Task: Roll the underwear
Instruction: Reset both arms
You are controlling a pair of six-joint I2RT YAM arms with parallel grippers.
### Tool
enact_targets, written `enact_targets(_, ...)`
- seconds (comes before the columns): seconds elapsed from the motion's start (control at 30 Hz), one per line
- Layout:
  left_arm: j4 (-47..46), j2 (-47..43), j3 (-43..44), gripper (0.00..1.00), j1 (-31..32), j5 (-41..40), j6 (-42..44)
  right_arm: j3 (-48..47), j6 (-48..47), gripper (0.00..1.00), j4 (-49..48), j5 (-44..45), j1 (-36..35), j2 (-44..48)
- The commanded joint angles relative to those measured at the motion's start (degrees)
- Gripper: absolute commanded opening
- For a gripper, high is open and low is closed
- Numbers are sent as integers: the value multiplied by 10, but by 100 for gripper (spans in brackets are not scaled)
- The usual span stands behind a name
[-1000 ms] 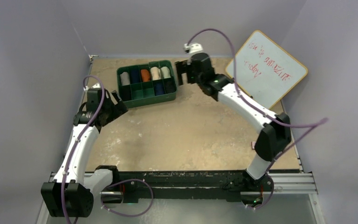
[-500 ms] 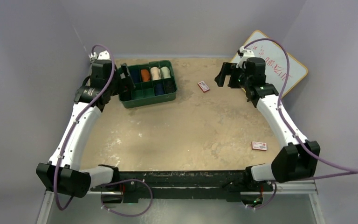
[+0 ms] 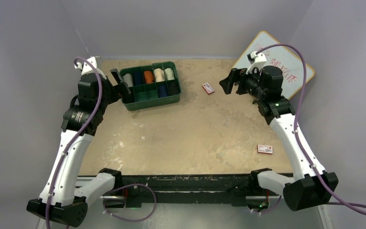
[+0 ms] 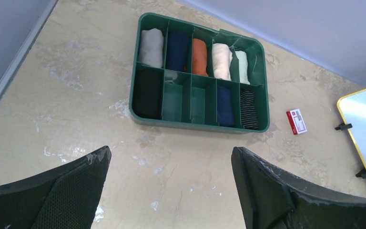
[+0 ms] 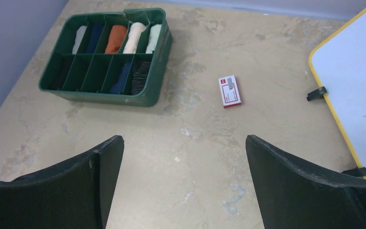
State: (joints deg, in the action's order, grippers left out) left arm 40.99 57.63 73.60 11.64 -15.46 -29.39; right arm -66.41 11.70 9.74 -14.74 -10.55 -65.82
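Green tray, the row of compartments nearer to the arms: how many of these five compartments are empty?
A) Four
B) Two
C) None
B: in the near row of the green tray, the second and third compartments from the left show only bare green floor, while the other three are filled.

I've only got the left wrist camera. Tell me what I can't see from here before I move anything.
Observer: A second red-and-white card lies on the table, on its near right side and well away from the green tray.
Operator: Report the right gripper.
Observer: It is open and empty, raised above the table beside the whiteboard.
Operator: Read me that board.
Observer: It carries red handwriting, too small to read.
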Motion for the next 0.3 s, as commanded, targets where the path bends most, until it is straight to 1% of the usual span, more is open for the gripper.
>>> enact_targets(0.0, -3, -8, -23, 95, -1, -20, -17, 5, -34, 99, -14, -31, -1, 25)
enact_targets(0.27, 18, 25, -16, 96, -1, -13, -30, 4, -52, 99, 2, -1, -1, 30)
